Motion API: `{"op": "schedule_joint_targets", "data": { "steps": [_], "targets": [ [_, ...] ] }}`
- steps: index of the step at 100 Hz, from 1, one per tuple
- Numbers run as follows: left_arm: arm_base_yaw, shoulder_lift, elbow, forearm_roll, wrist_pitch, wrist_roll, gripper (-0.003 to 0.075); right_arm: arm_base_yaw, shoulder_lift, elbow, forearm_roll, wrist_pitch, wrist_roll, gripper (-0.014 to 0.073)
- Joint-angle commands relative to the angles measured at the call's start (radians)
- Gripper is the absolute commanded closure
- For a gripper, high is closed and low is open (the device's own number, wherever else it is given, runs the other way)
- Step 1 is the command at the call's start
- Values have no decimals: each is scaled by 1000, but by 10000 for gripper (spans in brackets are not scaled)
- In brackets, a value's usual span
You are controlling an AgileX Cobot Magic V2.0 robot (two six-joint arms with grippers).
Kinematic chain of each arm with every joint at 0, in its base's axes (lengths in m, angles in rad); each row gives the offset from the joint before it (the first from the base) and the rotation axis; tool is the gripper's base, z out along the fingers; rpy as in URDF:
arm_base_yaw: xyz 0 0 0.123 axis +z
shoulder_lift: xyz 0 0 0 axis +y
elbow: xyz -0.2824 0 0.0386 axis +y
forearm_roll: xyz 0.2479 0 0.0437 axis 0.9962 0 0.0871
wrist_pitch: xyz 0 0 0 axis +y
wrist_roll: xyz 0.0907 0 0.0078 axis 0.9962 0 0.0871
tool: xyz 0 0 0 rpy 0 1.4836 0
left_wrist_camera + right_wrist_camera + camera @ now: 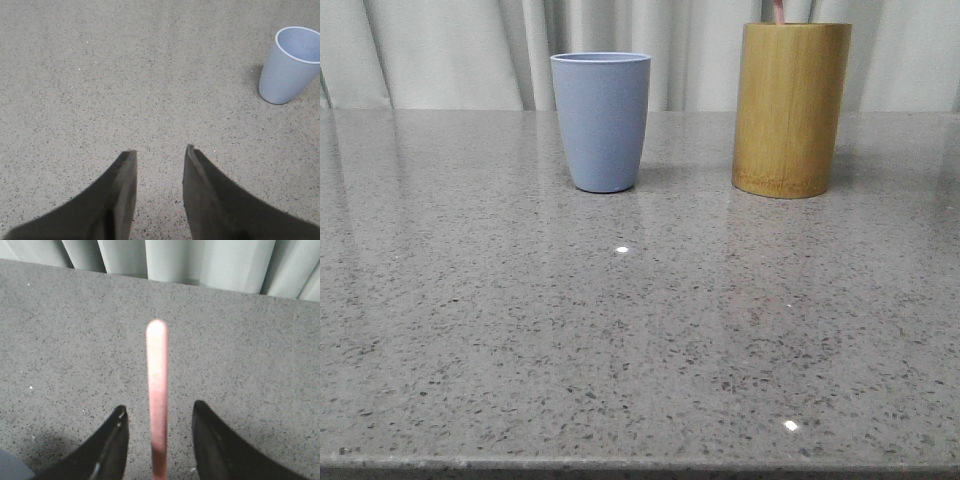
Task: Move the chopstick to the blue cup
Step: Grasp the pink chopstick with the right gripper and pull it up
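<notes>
The chopstick (157, 400) stands in the bamboo holder (790, 108), its pink tip just above the rim in the front view; in the right wrist view its long axis runs straight up between the parted, empty jaws of the right gripper (159, 412), untouched. That arm is nearer. The left gripper (160, 155) hangs open over the speckled grey surface (620, 330), the blue cup (601, 120) off to one side.
</notes>
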Motion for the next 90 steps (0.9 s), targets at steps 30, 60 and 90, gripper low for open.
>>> {"op": "schedule_joint_targets", "data": {
  "steps": [30,60,90],
  "targets": [
    [4,-1,-24,5,-72,-12,498,-3,-37,-36,0,-97,-8,622],
    [4,-1,-24,12,-72,-12,498,-3,-46,-36,0,-103,-8,699],
    [4,-1,-24,12,-72,-12,498,-3,-155,-67,0,-52,-26,699]
  ]
}}
